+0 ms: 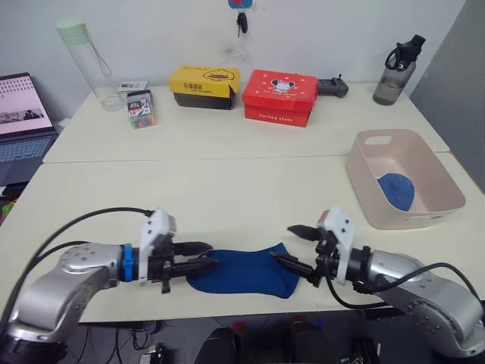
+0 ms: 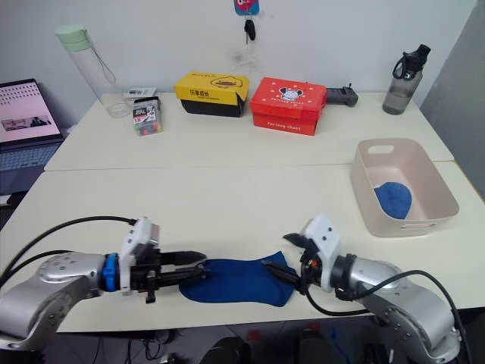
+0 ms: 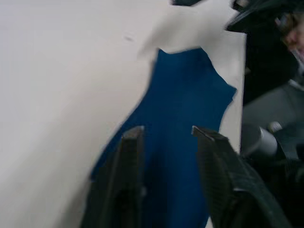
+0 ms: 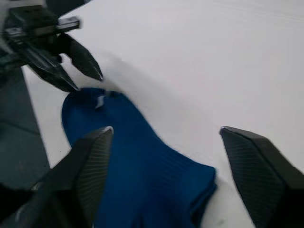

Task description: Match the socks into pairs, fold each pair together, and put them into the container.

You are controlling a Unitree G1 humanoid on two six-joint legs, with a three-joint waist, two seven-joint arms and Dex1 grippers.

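A blue sock lies flat near the table's front edge, between my two grippers. My left gripper is open at the sock's left end, its fingers apart just over the fabric. At the sock's right end my right gripper stands wide open, low over the cloth. The right wrist view also shows the left gripper at the sock's far end. At the right, the pinkish-beige container holds a blue sock bundle.
Along the back stand a red box, a yellow-and-black box, a clear bottle with a green cap, a dark bottle and a small packet. A laptop sits at far left.
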